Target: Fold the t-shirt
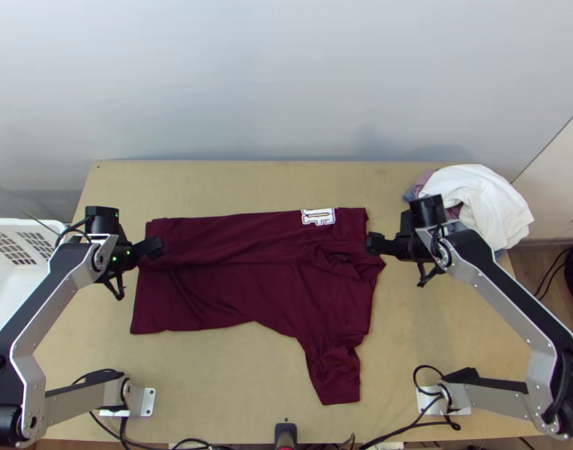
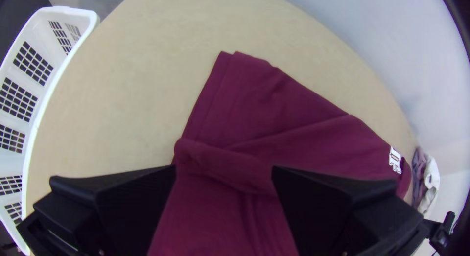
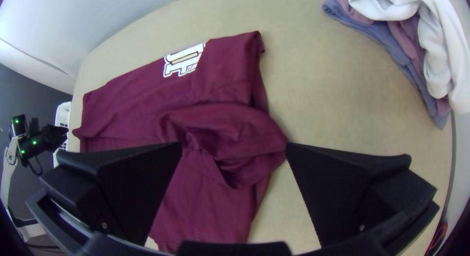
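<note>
The maroon t-shirt (image 1: 234,289) lies sideways on the table, its far side folded over toward the middle with part of a white print on top; one sleeve points to the near edge. At its left end, my left gripper (image 1: 153,251) is just over the hem; in the left wrist view the left gripper (image 2: 224,170) stands open above a raised fold of cloth. By the collar end is my right gripper (image 1: 375,246); in the right wrist view the right gripper (image 3: 234,146) is open, with bunched cloth between and below its fingers.
A white basket (image 1: 16,251) stands at the table's left. White and purple-grey clothes (image 1: 478,202) are heaped at the far right corner. Bare tabletop (image 1: 234,375) lies nearer than the shirt's hem half.
</note>
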You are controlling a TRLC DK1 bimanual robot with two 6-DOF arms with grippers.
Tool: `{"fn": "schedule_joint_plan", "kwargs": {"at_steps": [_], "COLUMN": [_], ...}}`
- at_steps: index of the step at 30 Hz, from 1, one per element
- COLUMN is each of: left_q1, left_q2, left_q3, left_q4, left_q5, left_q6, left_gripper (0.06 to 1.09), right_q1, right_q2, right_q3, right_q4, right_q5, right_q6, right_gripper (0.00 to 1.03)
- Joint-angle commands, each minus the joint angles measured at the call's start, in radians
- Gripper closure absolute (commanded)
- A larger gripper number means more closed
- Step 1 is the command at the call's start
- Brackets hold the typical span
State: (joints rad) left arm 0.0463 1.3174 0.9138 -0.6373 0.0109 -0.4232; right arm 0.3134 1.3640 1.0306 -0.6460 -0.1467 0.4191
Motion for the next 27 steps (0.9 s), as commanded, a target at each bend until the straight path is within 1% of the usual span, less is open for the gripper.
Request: {"fn": "schedule_joint_plan", "kwargs": {"at_steps": [1, 2, 3, 6, 8, 11, 13, 15, 17, 20, 24, 27], "left_q1": [0.010, 0.015, 0.015, 0.026, 0.083, 0.168, 0.178, 0.175, 0.164, 0.144, 0.102, 0.086], "left_q2": [-0.083, -0.092, -0.098, -0.116, -0.110, -0.081, -0.078, -0.080, -0.076, -0.075, -0.069, -0.075], "left_q3": [0.023, 0.030, 0.031, 0.020, 0.008, 0.011, 0.002, -0.024, -0.053, -0.098, -0.156, -0.202], "left_q4": [-0.176, -0.229, -0.279, -0.366, -0.374, -0.389, -0.417, -0.417, -0.410, -0.403, -0.387, -0.337], "left_q5": [0.121, 0.161, 0.178, 0.173, 0.161, 0.159, 0.155, 0.127, 0.103, 0.101, 0.060, 0.040], "left_q6": [0.038, 0.055, 0.083, 0.144, 0.184, 0.256, 0.291, 0.317, 0.328, 0.339, 0.336, 0.330], "left_gripper": [0.10, 0.10, 0.10, 0.10, 0.10, 0.11, 0.11, 0.11, 0.11, 0.11, 0.11, 0.11], "right_q1": [-0.011, -0.011, -0.008, 0.004, 0.016, 0.043, 0.049, 0.047, 0.052, 0.069, 0.079, 0.084], "right_q2": [-0.071, -0.083, -0.095, -0.138, -0.163, -0.215, -0.238, -0.253, -0.275, -0.281, -0.281, -0.281], "right_q3": [0.013, 0.019, 0.022, 0.023, 0.017, -0.010, -0.032, -0.049, -0.055, -0.055, -0.055, -0.055], "right_q4": [-0.024, -0.044, -0.061, -0.126, -0.178, -0.198, -0.210, -0.215, -0.215, -0.236, -0.241, -0.245], "right_q5": [-0.027, -0.040, -0.056, -0.090, -0.099, -0.099, -0.099, -0.099, -0.099, -0.099, -0.099, -0.099], "right_q6": [0.007, 0.009, 0.012, 0.026, 0.029, 0.021, 0.018, 0.017, 0.010, 0.010, 0.015, 0.015], "right_gripper": [0.04, 0.04, 0.04, 0.04, 0.04, 0.04, 0.04, 0.04, 0.04, 0.04, 0.04, 0.04]}}
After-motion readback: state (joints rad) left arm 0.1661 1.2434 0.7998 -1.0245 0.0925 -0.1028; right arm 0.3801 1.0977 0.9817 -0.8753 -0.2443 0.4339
